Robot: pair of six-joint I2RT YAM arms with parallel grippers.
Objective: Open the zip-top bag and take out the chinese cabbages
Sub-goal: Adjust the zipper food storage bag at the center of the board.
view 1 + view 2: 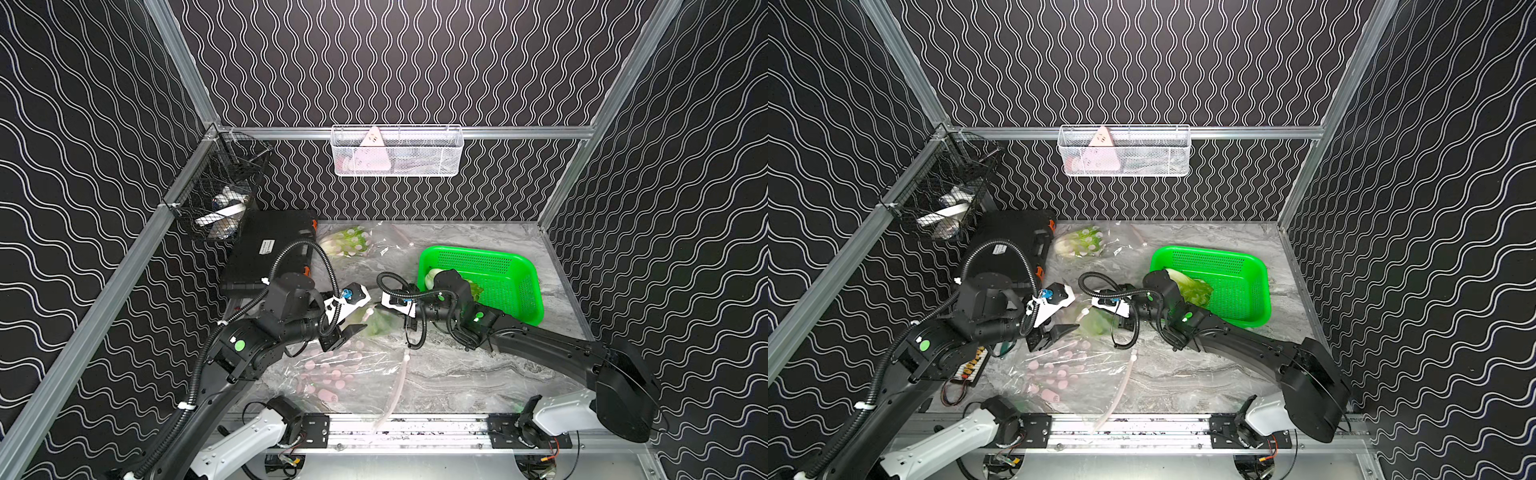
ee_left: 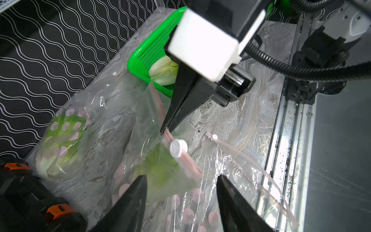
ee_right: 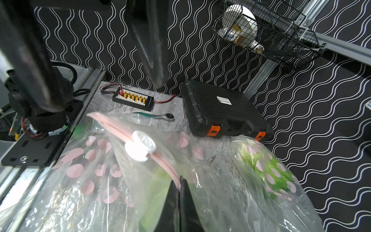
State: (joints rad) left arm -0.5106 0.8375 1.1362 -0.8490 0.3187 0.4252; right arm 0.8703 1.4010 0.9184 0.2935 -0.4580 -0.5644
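A clear zip-top bag (image 2: 148, 124) with pink dots hangs between both grippers, with a green chinese cabbage (image 2: 158, 172) inside. My right gripper (image 3: 179, 184) is shut on its pink zip strip (image 3: 164, 162), just beyond the white slider (image 3: 140, 148). My left gripper (image 2: 181, 178) is open, its fingers still short of the bag's zip strip and slider (image 2: 178, 148). In a top view the grippers face each other mid-table (image 1: 361, 320). A second bagged cabbage (image 1: 347, 245) lies at the back. Another cabbage (image 1: 1187, 286) rests in the green basket (image 1: 1246, 274).
An empty dotted bag (image 1: 332, 374) lies flat near the front rail. A black case (image 1: 266, 249) sits at back left, with a ratchet wrench (image 3: 154, 116) and a connector board (image 3: 133, 99) beside it. A black wire basket (image 1: 220, 195) and a white mesh basket (image 1: 397, 151) hang on the walls.
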